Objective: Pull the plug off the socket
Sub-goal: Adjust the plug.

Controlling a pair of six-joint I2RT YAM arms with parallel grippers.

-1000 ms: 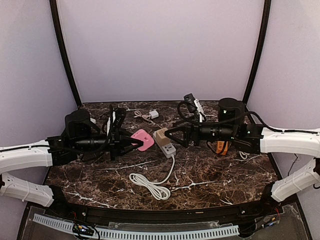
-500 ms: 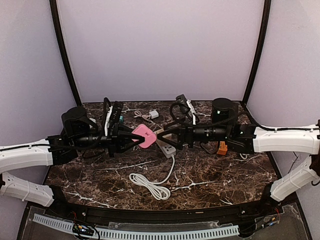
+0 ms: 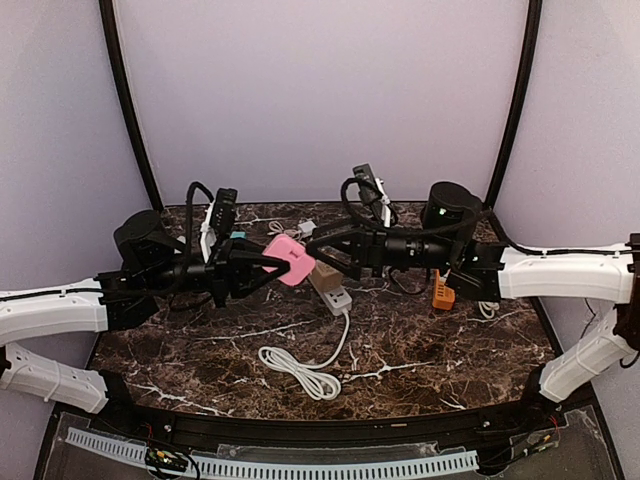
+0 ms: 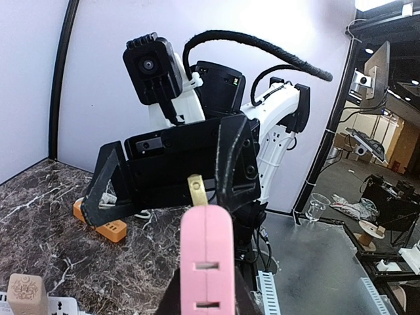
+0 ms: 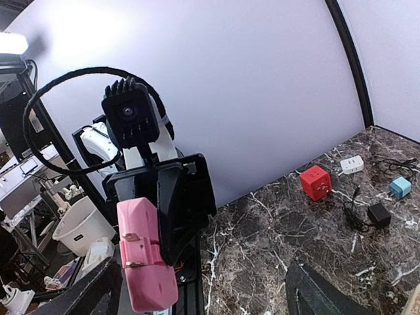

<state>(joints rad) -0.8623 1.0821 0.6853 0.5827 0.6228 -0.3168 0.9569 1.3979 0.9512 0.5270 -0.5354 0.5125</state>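
Note:
My left gripper (image 3: 268, 264) is shut on a pink plug (image 3: 291, 260) and holds it in the air above the table. In the left wrist view the pink plug (image 4: 207, 262) stands upright between my fingers (image 4: 244, 303), one brass prong on top. The right gripper (image 3: 318, 252) faces it at close range, open, with nothing held. From the right wrist the pink plug (image 5: 146, 262) shows its grooved body, just above that gripper's left finger (image 5: 92, 295). The socket, a white power strip (image 3: 337, 294), lies on the table below with a tan cube adapter (image 3: 322, 272) plugged into it.
A coiled white cord (image 3: 300, 365) runs from the strip toward the near edge. An orange adapter (image 3: 442, 292) lies at the right. A red cube (image 5: 315, 182), a white charger (image 5: 352, 164), a blue block (image 5: 399, 187) and a black adapter (image 5: 378, 214) sit on the marble.
The left gripper has lifted the pink plug up and away from the strip. The right gripper has risen and moved left, closer to the plug. Neither gripper's jaws have moved.

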